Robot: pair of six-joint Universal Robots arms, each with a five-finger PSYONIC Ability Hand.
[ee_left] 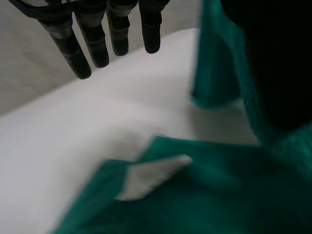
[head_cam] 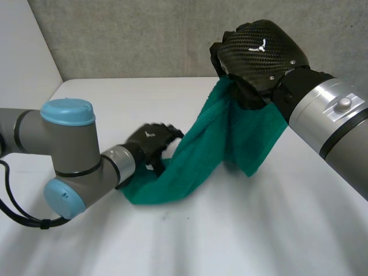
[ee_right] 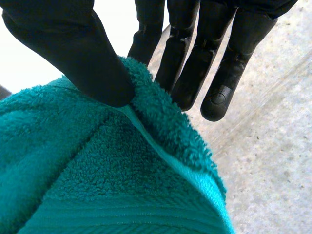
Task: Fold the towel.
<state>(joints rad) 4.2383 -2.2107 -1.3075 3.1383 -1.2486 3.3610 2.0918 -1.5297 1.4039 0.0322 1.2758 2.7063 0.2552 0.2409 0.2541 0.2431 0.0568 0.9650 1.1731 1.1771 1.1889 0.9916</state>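
As seen from the head view: white table (head_cam: 247, 230) across the whole lower frame, matte, with a few small dark specks and soft grey shading. Behind it, grey speckled wall (head_cam: 144, 40) along the top of the frame. Plain pale panel (head_cam: 29, 46) at upper left, meeting the table's far left corner. Similar grey speckled surface beyond the fingertips in the right wrist view.

Teal terry towel (head_cam: 224, 138) at centre frame, partly lifted. Upper end bunched in right hand (head_cam: 261, 54) at upper right, clear of the table. One free corner hanging down at centre right. Remainder sloping down-left as a twisted band to a low end on the table at lower centre-left, under and beside left hand (head_cam: 150, 141).

Right hand: thumb (ee_right: 83, 58) pressing the towel's hemmed edge against straight fingers (ee_right: 229, 78), so pinching the towel. Woven band along the hem just below the thumb.

Left hand: fingers (ee_left: 73, 53) straight, slightly apart, held over bare table, tips clear of the cloth. Towel under the palm. Relaxed, not closed on anything.

Markings: small white three-bladed emblem (head_cam: 260, 47) on the carbon-weave back of the right hand. Smaller white mark (head_cam: 148, 134) on the back of the left hand. White sewn label (ee_left: 156, 176) on the towel under the left palm, too blurred to read.

Left arm (head_cam: 69, 155) at left edge of frame, right arm (head_cam: 333, 115) at right edge.
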